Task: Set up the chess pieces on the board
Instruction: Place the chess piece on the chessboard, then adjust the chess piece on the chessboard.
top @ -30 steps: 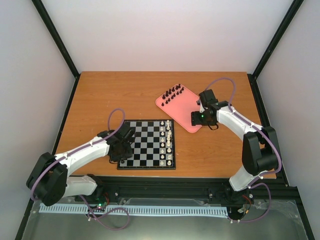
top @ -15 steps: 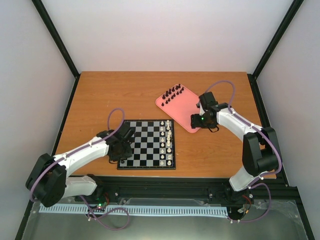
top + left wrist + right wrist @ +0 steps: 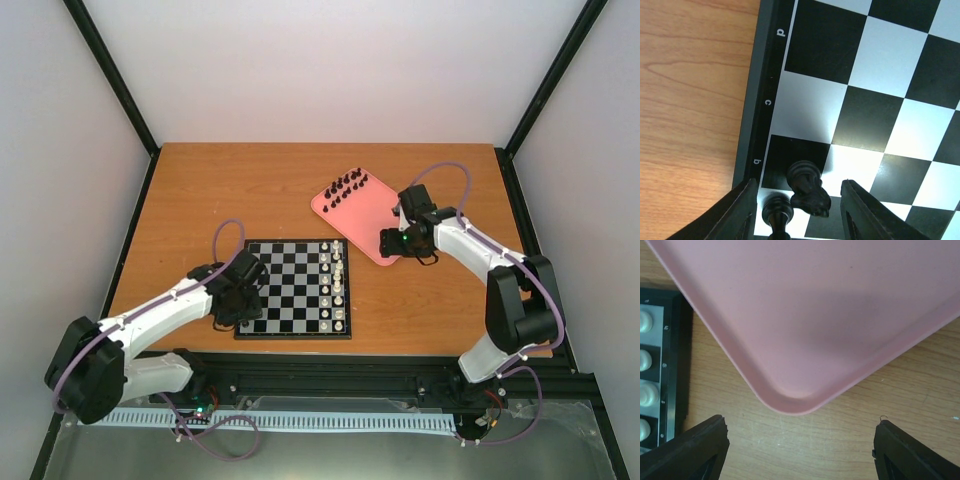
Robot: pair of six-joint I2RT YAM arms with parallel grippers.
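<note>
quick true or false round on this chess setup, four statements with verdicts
1. The white pieces stand along the right side of the board. True.
2. The pink tray has nothing on it. False: black pieces stand near its far corner.
3. The right gripper holds a chess piece. False: its jaws stand wide open with nothing between them, over the tray's near corner.
4. Two black pieces sit on the board's left edge squares, between the jaws of the left gripper. True.
</note>
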